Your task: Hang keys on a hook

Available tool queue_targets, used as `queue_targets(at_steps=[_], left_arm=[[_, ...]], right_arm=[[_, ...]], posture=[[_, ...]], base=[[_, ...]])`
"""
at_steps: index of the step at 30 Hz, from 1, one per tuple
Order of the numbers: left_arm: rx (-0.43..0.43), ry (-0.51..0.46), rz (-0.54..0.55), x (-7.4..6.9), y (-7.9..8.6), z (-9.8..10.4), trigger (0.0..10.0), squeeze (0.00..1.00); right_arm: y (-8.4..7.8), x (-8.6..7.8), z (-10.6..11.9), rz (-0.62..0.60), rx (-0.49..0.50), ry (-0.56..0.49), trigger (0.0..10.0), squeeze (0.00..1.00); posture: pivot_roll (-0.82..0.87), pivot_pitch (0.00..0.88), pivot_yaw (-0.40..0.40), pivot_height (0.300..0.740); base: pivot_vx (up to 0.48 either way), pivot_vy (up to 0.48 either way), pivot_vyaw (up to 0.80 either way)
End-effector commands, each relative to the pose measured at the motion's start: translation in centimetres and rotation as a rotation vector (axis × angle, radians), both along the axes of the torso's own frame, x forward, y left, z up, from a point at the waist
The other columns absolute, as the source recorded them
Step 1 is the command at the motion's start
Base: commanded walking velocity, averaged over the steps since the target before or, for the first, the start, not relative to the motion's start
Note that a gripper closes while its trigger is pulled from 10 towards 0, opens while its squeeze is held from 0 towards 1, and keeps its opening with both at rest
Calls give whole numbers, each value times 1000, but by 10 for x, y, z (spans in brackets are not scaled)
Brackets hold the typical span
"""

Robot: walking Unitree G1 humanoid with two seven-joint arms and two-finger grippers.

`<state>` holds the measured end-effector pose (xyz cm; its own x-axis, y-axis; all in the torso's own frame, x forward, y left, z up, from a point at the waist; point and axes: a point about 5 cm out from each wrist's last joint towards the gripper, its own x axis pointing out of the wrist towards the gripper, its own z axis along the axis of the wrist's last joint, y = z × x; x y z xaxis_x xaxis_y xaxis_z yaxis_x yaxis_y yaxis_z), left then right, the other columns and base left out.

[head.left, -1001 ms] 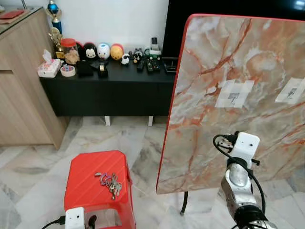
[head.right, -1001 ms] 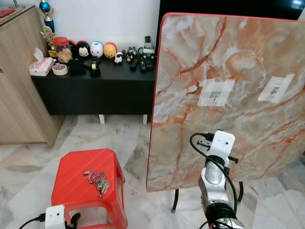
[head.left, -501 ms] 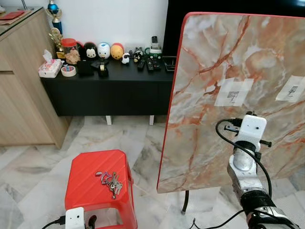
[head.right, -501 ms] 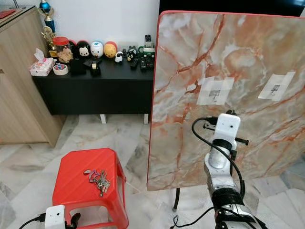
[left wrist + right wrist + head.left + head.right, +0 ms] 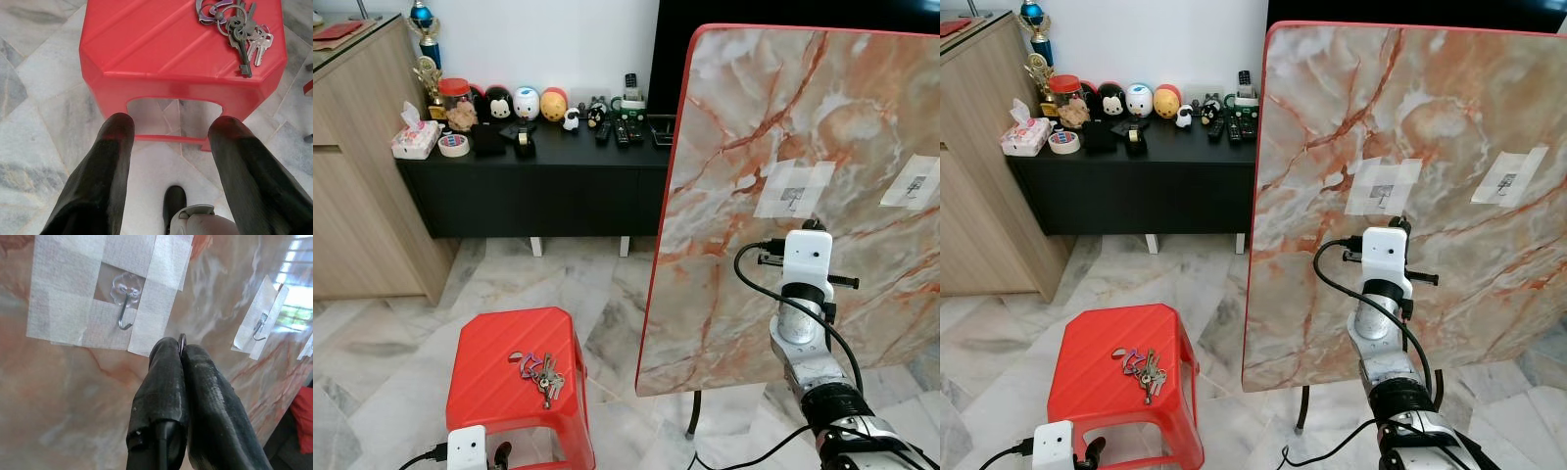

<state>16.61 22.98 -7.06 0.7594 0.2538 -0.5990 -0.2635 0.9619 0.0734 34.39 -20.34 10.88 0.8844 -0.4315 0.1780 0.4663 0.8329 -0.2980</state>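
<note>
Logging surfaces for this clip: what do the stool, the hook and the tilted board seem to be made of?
Stool: glossy red moulded plastic, ribbed top. Hook: thin bent metal wire on a clear plastic flower base, held by white tape. Board: smooth marble-pattern laminate, probably, with a red edge.

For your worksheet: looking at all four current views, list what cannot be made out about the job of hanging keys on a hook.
- Right gripper: fingers pinch a thin metal ring; anything hanging from it is hidden behind them.
- Hook: too small in the eye views to see its shape.
- Keys on the red stool: overlapping, so no count.
</note>
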Motion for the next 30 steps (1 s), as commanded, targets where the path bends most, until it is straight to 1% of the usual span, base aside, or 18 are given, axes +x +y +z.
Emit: queue_targets(at_steps=[1,7,12,13,15,21,30], left_arm=[[-7,20,10,-2,-1,-2,10000,0],[-6,12,10,0,-1,-1,10000,0],[-6,12,12,0,0,-1,10000,0],[-5,13,12,-1,0,-1,10000,0],[-5,13,13,-1,-1,-1,10000,0],[-5,12,15,0,0,-1,10000,0],[-4,10,16,1,0,-1,10000,0]], right_arm=[[-4,5,6,-15,-14,0,10000,0],[-4,10,10,-21,-15,18,10000,0],[-2,13,13,-1,-46,27,10000,0],[0,15,13,9,-73,32,10000,0],[1,16,13,14,-82,38,10000,0],[1,19,15,8,-76,62,10000,0],[3,24,19,8,-74,65,10000,0]], posture=[[59,0,-87,728],[61,0,-86,728],[63,0,-87,728],[64,0,-87,728],[65,0,-87,728],[66,0,-89,728],[69,0,-89,728]], base=[[0,0,0],[0,0,0],[0,0,0],[0,0,0],[0,0,0],[0,0,0],[0,0,0]])
